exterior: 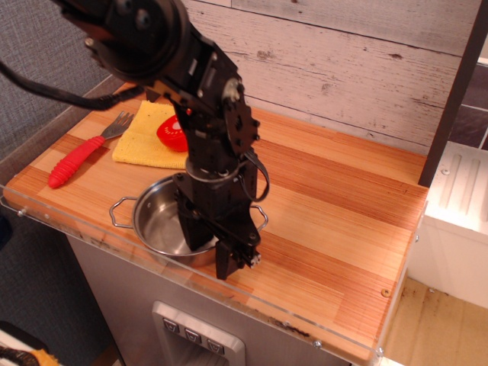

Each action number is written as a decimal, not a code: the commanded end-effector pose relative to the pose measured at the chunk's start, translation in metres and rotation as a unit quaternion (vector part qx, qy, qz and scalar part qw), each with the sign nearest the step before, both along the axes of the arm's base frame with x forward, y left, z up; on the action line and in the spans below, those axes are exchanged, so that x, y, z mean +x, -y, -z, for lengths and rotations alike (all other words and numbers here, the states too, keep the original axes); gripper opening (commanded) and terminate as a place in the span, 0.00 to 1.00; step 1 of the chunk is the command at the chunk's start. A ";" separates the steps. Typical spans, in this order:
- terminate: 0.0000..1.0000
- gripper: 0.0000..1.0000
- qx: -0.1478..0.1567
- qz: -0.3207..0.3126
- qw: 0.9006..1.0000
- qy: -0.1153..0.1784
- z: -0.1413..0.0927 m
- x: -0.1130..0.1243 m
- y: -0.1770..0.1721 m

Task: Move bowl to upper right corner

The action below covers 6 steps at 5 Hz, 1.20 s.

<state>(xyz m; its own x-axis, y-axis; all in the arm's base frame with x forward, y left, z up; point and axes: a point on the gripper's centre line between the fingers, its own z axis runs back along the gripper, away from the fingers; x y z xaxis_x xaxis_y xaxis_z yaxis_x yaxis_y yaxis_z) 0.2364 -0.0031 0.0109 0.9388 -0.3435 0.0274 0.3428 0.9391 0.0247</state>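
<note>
Far left we see a fork (80, 155) with a red ribbed handle, lying flat on the striped wooden tabletop (328, 221), tines angled toward the back. Just beside its tines, a yellow cloth (145, 137) lies flat, and a red tomato toy (172, 135) sits on the cloth's right part, partly hidden by the black arm (164, 53).

Next we get the bowl (156, 223), shiny steel, near the front edge of the table, left of centre. 1 wire loop handle (122, 211) sticks out on its left; the right handle is only partly visible behind the gripper. The bowl stands upright and looks empty in the part we can see.

The gripper (213, 244) hangs straight down over the bowl's right rim. 1 finger (192, 229) sits inside the bowl, the other finger (229, 255) outside it, near the front table edge. So the jaws are apart and straddle the rim; we cannot tell whether they press on it.

Further right the tabletop is bare wood. The upper right corner (396, 171) lies well apart from the bowl, against the pale plank wall (335, 69) and next to a dark upright post (454, 91).
</note>
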 end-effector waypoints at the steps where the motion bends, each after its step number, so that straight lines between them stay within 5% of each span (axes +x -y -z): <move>1: 0.00 0.00 0.000 0.015 1.000 0.018 -0.009 0.005 0.002; 4: 0.00 0.00 -0.044 0.058 0.997 0.033 -0.035 -0.001 -0.001; 6: 0.00 0.00 -0.061 0.080 0.992 0.075 -0.070 0.023 0.022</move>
